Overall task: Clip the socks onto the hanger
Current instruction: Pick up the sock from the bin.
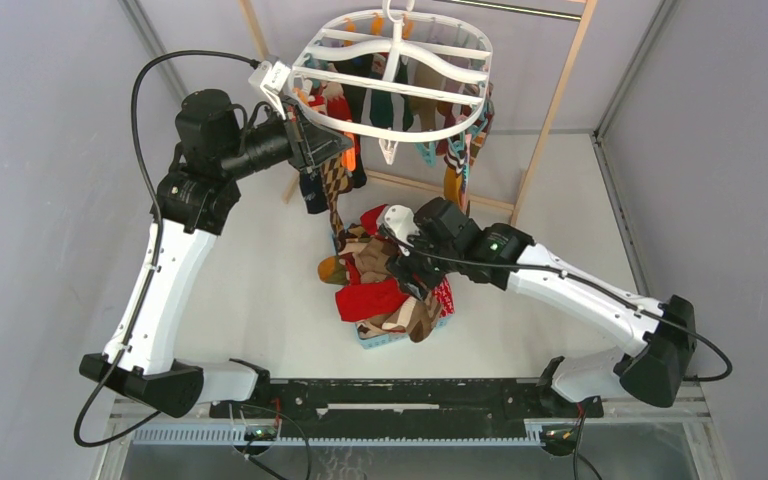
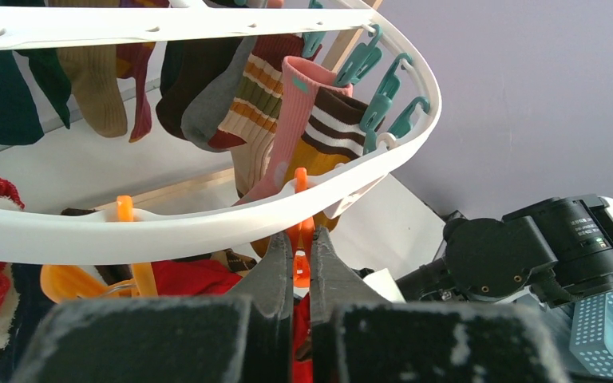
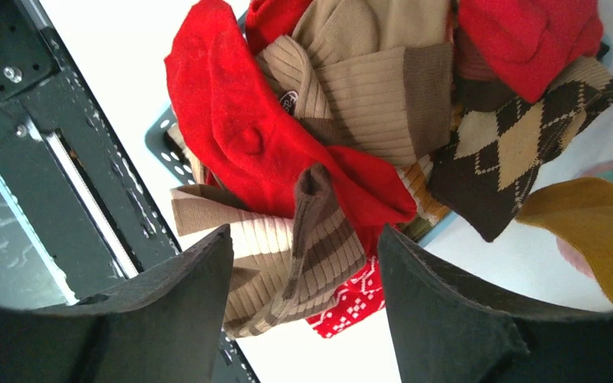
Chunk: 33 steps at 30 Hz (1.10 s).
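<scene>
Top view: left gripper (image 1: 345,150) sits at the hanger (image 1: 365,130)'s near-left rim, and the socks (image 1: 385,290) are piled below the hanger, under the right gripper (image 1: 415,275). Left wrist: fingers (image 2: 275,275) clenched on an orange clothespin (image 2: 299,267) just under the rim. Right wrist: jaws wide apart, grasping nothing.

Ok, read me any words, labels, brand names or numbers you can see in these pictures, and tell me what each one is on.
No text here can be read.
Too blurred to read: the small dark oval logo with white script on the tan ribbed sock.
Too small to read: the fine white print on the black cylindrical arm joint in the left wrist view.
</scene>
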{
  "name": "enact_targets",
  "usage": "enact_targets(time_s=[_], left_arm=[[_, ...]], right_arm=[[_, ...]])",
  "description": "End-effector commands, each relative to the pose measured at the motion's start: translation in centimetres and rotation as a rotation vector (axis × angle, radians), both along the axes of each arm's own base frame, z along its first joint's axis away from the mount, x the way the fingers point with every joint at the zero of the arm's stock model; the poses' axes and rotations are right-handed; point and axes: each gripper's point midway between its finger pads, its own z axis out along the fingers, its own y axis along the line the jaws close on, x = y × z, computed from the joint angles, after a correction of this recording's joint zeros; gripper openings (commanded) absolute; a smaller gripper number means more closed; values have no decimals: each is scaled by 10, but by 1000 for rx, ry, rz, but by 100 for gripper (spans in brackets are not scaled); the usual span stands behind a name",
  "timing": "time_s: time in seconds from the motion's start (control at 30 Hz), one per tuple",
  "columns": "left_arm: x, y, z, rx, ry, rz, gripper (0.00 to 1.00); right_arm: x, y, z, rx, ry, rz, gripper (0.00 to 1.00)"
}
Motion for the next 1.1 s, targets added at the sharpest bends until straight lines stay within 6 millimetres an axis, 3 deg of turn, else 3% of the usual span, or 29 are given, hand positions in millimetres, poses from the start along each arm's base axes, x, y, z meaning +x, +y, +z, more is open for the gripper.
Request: enact_targets(time_s=[0.0, 0.37, 0.4, 0.47, 0.5, 0.57, 0.7, 0.8, 0.87, 0.97, 1.07], left_arm=[[-17, 1, 8, -1, -27, -41, 0], [-18, 2, 8, 4, -38, -36, 0], [-18, 2, 7, 5, -37, -35, 0], [-18, 2, 7, 5, -34, -35, 0], [-18, 2, 6, 5, -33, -35, 0], [-19, 2, 7, 4, -34, -37, 0], [-20, 2, 10, -1, -36, -38, 0], [-22, 2, 12, -5, -38, -43, 0], [-23, 1, 12, -9, -35, -50, 0], [-26, 1, 14, -17, -33, -60, 0], [-28, -1, 17, -32, -28, -73, 0]], right_arm=[[7, 5, 11, -32, -48, 32, 68], [14, 8, -5, -116, -73, 54, 46], [15, 8, -4, -119, -80, 52, 37], [17, 9, 2, -106, -97, 43, 6], [20, 10, 8, -91, -114, 29, 0], [23, 12, 28, -25, -150, 10, 0], [22, 17, 84, 188, -236, -10, 0], [10, 18, 130, 402, -266, 10, 0], [-2, 18, 158, 550, -263, 32, 8], [-8, 9, 177, 674, -275, 5, 0], [-17, 8, 199, 829, -280, 32, 0]])
